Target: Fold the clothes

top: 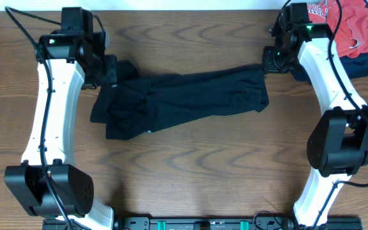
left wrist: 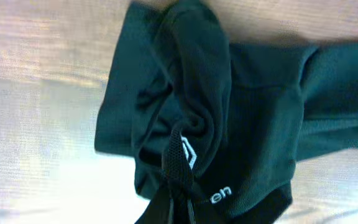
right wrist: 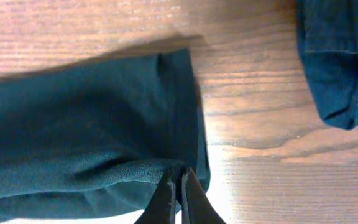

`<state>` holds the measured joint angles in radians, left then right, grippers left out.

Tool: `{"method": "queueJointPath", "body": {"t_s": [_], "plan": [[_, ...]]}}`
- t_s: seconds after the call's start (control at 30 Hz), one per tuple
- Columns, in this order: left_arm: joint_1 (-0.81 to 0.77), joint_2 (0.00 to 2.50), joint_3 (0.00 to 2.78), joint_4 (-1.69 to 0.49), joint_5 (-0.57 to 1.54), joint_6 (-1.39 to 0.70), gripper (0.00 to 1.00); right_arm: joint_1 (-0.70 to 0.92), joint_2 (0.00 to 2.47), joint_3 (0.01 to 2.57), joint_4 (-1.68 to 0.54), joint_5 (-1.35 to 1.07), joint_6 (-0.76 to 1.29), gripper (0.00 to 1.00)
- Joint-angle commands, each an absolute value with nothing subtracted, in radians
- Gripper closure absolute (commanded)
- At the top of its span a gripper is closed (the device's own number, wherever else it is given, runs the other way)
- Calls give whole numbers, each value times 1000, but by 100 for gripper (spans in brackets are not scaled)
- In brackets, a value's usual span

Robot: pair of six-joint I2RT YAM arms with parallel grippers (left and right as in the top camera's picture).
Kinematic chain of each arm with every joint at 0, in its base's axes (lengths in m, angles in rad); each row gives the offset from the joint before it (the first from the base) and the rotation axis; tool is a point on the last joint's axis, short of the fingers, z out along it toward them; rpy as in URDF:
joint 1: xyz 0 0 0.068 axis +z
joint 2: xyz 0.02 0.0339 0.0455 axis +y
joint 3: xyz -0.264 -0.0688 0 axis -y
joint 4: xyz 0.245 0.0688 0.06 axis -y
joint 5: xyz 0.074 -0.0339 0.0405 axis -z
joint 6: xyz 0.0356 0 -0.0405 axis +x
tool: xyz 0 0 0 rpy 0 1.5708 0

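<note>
Black thin-fabric trousers (top: 190, 96) lie stretched across the brown wooden table (top: 190, 172). The left gripper (left wrist: 178, 190) pinches their bunched end, and the right gripper (right wrist: 180, 186) is clamped on the opposite hem.

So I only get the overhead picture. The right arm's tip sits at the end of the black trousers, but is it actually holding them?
Observer: Yes. The right wrist camera shows the right gripper shut, pinching the hem of the trousers at its corner.
Operator: And the left one? The arm hides it from me.
Observer: The left gripper is shut on a bunched fold of the cloth.
Operator: Is anything printed there?
Observer: A small white logo sits right beside that pinch, with white letters lower down.
</note>
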<state>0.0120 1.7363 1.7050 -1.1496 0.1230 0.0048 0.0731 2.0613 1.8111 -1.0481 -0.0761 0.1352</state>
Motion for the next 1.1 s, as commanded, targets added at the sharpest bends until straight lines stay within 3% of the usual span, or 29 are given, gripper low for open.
{"method": "queueJointPath", "body": {"t_s": [0.0, 0.23, 0.27, 0.3, 0.33, 0.37, 0.4, 0.47, 0.7, 0.8, 1.07], "plan": [[15, 1740, 1655, -1181, 96, 18, 94, 67, 2046, 1820, -1061, -119, 103, 99], [15, 1744, 1499, -1142, 92, 18, 93, 79, 2046, 1819, -1114, -160, 102, 99], [15, 1745, 1483, -1131, 91, 19, 85, 80, 2046, 1819, -1124, -161, 96, 99], [15, 1745, 1468, -1118, 82, 19, 66, 80, 2046, 1819, -1133, -161, 96, 95], [16, 1745, 1457, -1107, 63, 18, 55, 80, 2046, 1819, -1146, -161, 96, 83], [17, 1745, 1455, -1103, 43, 18, 48, 78, 2046, 1819, -1158, -161, 95, 61], [17, 1745, 1455, -1097, 19, 17, 34, 75, 2046, 1819, -1172, -161, 94, 45], [18, 1744, 1464, -1090, -23, 9, 21, 68, 2046, 1819, -1198, -161, 88, 37], [56, 1716, 1551, -1090, -46, -92, 13, 30, 2046, 1819, -1256, -186, -11, 16], [70, 1692, 1558, -1052, -42, -116, 10, 25, 2053, 1819, -1229, -190, -83, 12], [91, 1678, 1558, -1015, -42, -118, 7, 32, 2138, 1819, -1140, -188, -114, 19]]}}
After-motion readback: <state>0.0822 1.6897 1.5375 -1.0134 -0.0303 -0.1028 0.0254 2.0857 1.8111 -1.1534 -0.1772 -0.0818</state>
